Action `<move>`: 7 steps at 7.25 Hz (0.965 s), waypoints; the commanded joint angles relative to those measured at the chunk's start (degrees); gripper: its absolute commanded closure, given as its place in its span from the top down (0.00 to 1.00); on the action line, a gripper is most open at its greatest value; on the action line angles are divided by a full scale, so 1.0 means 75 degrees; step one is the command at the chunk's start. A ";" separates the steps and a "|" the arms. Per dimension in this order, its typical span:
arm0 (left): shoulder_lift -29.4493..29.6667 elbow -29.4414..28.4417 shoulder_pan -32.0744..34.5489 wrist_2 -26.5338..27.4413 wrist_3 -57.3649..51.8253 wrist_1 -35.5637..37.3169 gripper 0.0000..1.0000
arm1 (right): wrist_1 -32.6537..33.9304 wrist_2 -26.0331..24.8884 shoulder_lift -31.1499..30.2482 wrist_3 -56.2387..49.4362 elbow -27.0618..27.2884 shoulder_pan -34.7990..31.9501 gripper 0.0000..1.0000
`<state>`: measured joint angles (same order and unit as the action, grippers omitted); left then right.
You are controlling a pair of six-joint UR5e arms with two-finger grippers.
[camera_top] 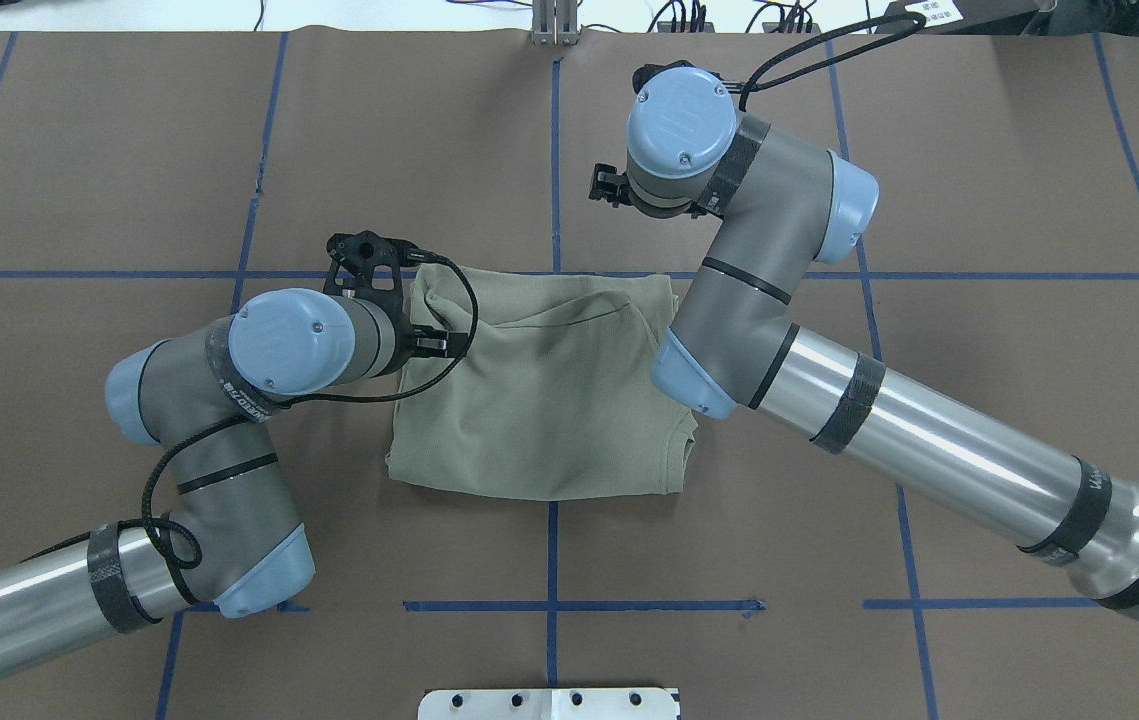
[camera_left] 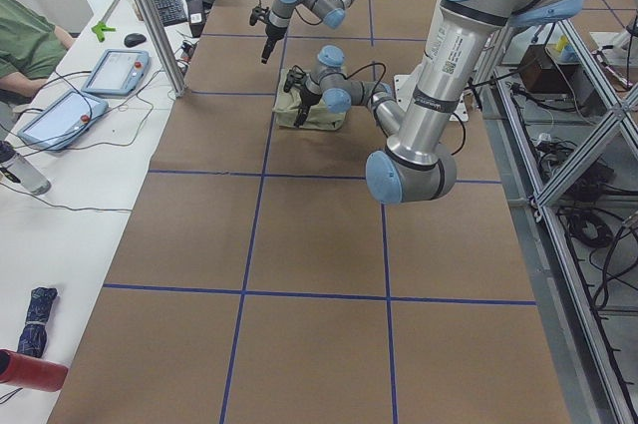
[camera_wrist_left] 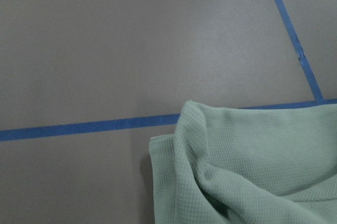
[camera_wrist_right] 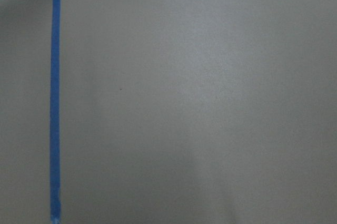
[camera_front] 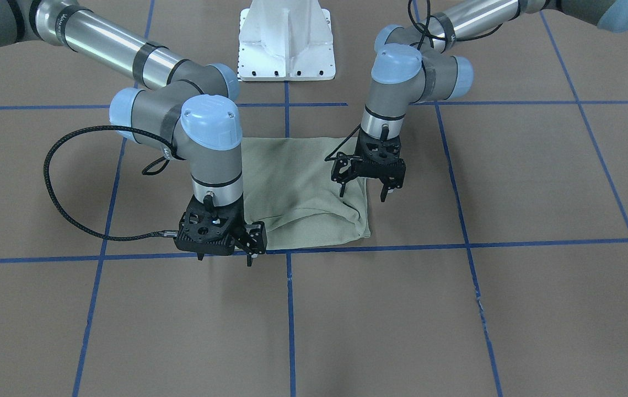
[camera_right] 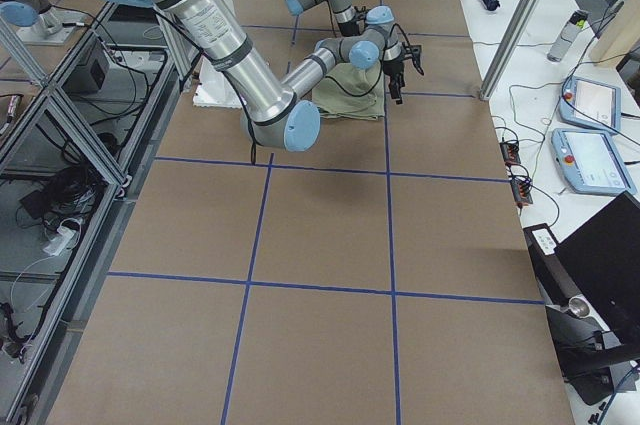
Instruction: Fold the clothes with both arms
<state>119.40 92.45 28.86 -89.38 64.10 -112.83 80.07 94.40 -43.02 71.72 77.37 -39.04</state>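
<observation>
Brown table [camera_wrist_right: 210, 103] fills right wrist view; left's shows seemingly bunched shirt [camera_wrist_left: 253, 166].

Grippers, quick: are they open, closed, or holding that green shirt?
Left gripper: open, holding nothing.
Right gripper: open, holding nothing.

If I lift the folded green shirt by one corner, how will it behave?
Likely floppy: the shirt lies in soft layers with a bunched corner, so one-corner lifting would probably let it sag and unfold. The fine knit looks light. Pushed across the table, it would probably wrinkle rather than slide whole.
</observation>
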 commanded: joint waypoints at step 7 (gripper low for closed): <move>0.0815 -0.2071 0.1282 0.0433 -0.0903 -0.0085 1.00 | 0.0000 -0.0001 -0.0100 -0.0082 0.0008 0.0002 1.00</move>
<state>125.12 79.01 36.37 -86.16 60.11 -113.41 80.07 94.42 -43.70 71.11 77.43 -39.04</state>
